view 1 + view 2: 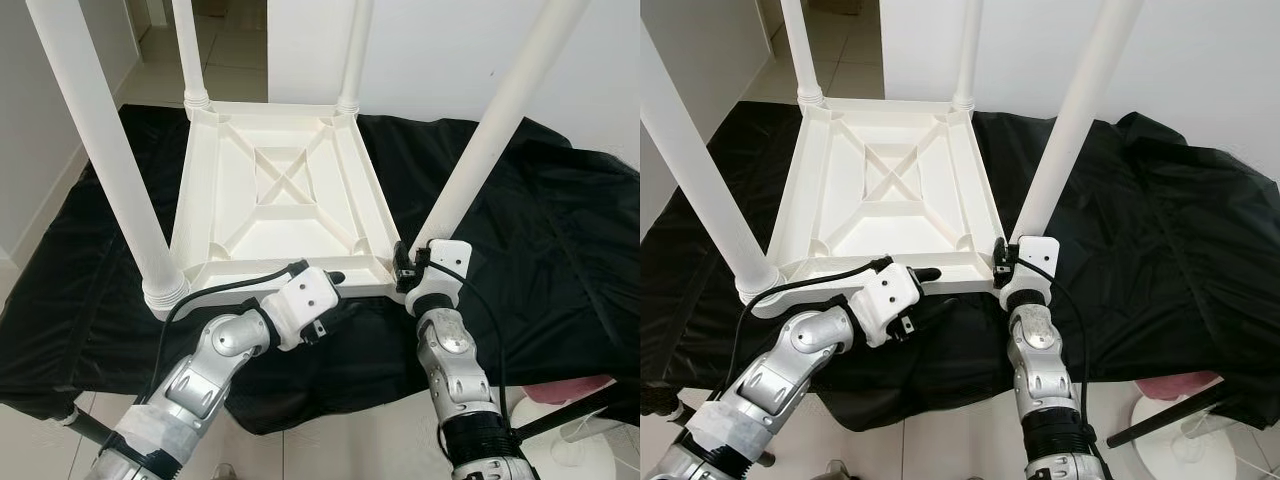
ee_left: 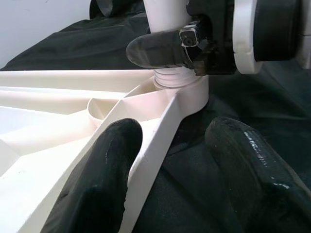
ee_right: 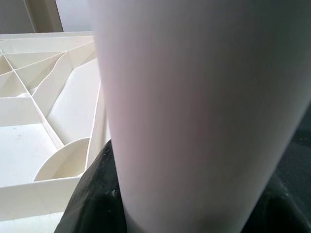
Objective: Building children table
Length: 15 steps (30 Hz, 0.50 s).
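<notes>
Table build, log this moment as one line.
tabletop upside down on black cloth | four legs seated | right tool grips near-right leg base | left tool straddles near rim, open

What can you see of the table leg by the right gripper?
The leg is a plain white tube, plastic by its look, standing in the near right corner socket of the upside-down tabletop and leaning outward as it rises. Ribbed rings show at its base. The right gripper is at its foot, with a black finger pressed against the tube just above the rings. The left gripper straddles the tabletop's near rim beside that corner, clear of the leg.
</notes>
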{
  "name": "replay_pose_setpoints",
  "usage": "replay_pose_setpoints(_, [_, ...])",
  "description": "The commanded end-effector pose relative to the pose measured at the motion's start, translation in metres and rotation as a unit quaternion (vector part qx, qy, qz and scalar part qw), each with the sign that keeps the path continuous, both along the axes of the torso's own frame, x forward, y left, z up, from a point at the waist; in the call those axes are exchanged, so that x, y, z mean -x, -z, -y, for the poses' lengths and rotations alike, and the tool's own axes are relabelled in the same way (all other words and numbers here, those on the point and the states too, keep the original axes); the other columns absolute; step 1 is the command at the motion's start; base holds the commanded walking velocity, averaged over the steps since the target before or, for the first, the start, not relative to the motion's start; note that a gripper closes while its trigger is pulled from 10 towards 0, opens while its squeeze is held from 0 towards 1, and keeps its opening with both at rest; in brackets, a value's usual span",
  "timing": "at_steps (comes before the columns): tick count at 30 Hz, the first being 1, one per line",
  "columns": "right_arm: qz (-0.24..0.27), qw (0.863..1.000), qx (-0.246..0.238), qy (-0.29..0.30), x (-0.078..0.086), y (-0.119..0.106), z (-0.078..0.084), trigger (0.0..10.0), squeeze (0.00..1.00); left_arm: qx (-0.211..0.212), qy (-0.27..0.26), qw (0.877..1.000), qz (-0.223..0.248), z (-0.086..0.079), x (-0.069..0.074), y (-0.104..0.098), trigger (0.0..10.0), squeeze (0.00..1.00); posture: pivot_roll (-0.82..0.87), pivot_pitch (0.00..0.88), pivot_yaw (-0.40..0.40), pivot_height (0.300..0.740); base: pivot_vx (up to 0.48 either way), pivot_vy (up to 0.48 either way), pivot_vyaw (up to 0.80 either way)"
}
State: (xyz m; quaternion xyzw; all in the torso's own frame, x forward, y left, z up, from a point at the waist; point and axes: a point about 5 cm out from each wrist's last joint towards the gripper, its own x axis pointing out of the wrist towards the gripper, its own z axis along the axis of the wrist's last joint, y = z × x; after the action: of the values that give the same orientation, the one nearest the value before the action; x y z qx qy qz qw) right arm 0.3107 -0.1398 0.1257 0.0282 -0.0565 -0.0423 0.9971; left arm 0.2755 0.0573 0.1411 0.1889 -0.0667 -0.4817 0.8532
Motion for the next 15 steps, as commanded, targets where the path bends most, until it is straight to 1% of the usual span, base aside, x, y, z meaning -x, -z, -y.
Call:
replay_pose_setpoints(1, [-0.008,1.000,0.001,0.004,0.0037,0.0029,-0.0006,10.0,0.00,-0.015,0.045,0.999,-0.008,0.0037,0.0020,0.0019,10.0,0.00,-0.03,0.028,-0.042,0.740,0.000,0.000,0.00])
replay_pose_setpoints(4, [-0.015,1.000,-0.002,0.010,0.0050,0.0056,0.0017,10.0,0.00,-0.019,0.044,0.999,-0.006,0.0020,-0.0001,0.0015,10.0,0.00,-0.04,0.028,-0.039,0.740,0.000,0.000,0.00])
replay_pose_setpoints(5, [-0.015,1.000,-0.006,0.012,0.0050,0.0056,0.0016,10.0,0.44,-0.019,0.042,0.999,-0.006,0.0012,-0.0011,0.0013,10.0,0.00,-0.04,0.027,-0.039,0.740,0.000,0.000,0.00])
replay_pose_setpoints(6, [-0.015,1.000,-0.006,0.012,0.0050,0.0056,0.0016,10.0,0.44,-0.019,0.042,0.999,-0.006,0.0012,-0.0011,0.0013,10.0,0.00,-0.04,0.027,-0.039,0.740,0.000,0.000,0.00])
replay_pose_setpoints(7, [-0.012,1.000,-0.010,0.008,0.0044,0.0041,0.0000,10.0,1.00,-0.019,0.039,0.999,-0.005,0.0006,-0.0019,0.0012,10.0,0.00,-0.04,0.026,-0.040,0.740,0.000,0.000,0.00])
replay_pose_setpoints(11, [-0.005,1.000,-0.014,0.001,0.0040,0.0016,-0.0022,10.0,1.00,-0.017,0.038,0.999,-0.005,0.0013,-0.0018,0.0013,10.0,0.00,-0.04,0.026,-0.040,0.740,0.000,0.000,0.00])
replay_pose_setpoints(13, [0.001,1.000,-0.002,-0.015,0.0046,-0.0005,-0.0021,10.0,1.00,-0.014,0.036,0.999,-0.005,0.0021,-0.0014,0.0013,10.0,0.00,-0.04,0.025,-0.043,0.740,0.000,0.000,0.00])
replay_pose_setpoints(15, [0.002,1.000,0.006,-0.018,0.0052,-0.0009,0.0000,10.0,1.00,-0.013,0.033,0.999,-0.005,0.0021,-0.0017,0.0012,10.0,0.00,-0.03,0.030,-0.049,0.740,0.000,0.000,0.00])
